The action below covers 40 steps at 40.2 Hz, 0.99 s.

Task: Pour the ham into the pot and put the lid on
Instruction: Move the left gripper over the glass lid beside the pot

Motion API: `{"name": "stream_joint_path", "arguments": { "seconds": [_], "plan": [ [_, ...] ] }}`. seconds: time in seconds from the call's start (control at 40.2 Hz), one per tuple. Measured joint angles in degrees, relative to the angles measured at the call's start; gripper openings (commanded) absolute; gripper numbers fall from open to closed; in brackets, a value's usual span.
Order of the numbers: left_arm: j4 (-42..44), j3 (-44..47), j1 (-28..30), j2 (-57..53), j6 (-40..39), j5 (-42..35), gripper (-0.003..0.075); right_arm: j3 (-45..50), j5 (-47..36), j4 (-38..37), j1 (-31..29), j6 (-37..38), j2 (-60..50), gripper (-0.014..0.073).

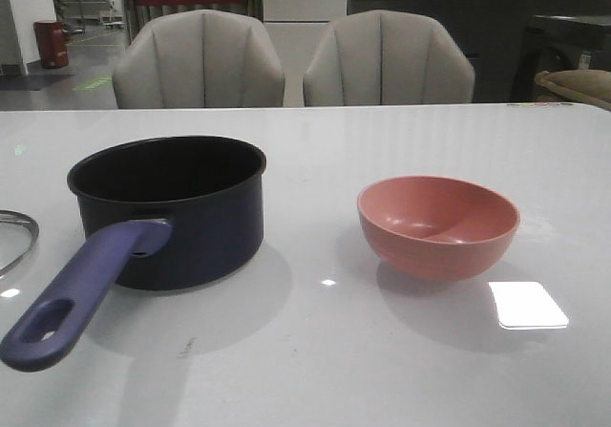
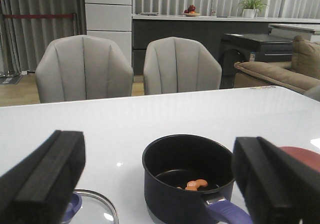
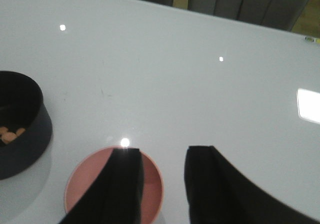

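The dark navy pot (image 1: 172, 207) stands left of centre, its purple-blue handle (image 1: 81, 293) pointing toward me. The ham (image 2: 195, 185) lies as orange-pink slivers on the pot's bottom (image 2: 187, 181); it also shows in the right wrist view (image 3: 11, 134). The glass lid (image 1: 14, 238) lies flat at the far left edge; its rim and knob show in the left wrist view (image 2: 95, 211). My left gripper (image 2: 159, 184) is open wide and empty, nearer to me than the pot and lid and above them. My right gripper (image 3: 162, 156) is open and empty above the pink bowl (image 3: 150, 194).
The salmon-pink bowl (image 1: 439, 226) stands upright and empty right of centre. Two grey chairs (image 1: 200, 59) stand behind the table's far edge. Neither arm shows in the front view.
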Motion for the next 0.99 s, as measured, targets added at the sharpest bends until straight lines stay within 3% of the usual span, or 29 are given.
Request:
{"name": "stream_joint_path", "arguments": {
  "seconds": [0.298,0.522,0.646,0.795,0.994],
  "plan": [
    [0.0,0.0,0.0,0.0,0.0,0.0,0.0638,21.3,-12.8,0.5,0.8,0.0,-24.4,0.0346],
    [0.0,0.0,0.0,0.0,0.0,0.0,0.0638,33.7,-14.1,0.8,0.8,0.0,-40.1,0.0346],
    [0.0,0.0,0.0,0.0,0.0,0.0,0.0638,37.7,-14.1,0.8,0.8,0.0,-42.9,0.0333],
    [0.0,0.0,0.0,0.0,0.0,0.0,0.0638,39.6,-14.1,0.8,0.8,0.0,-43.1,0.0117],
    [0.0,0.0,0.0,0.0,0.0,0.6,0.0638,39.7,-14.1,0.8,0.8,0.0,-43.1,0.0146]
  ]
}}
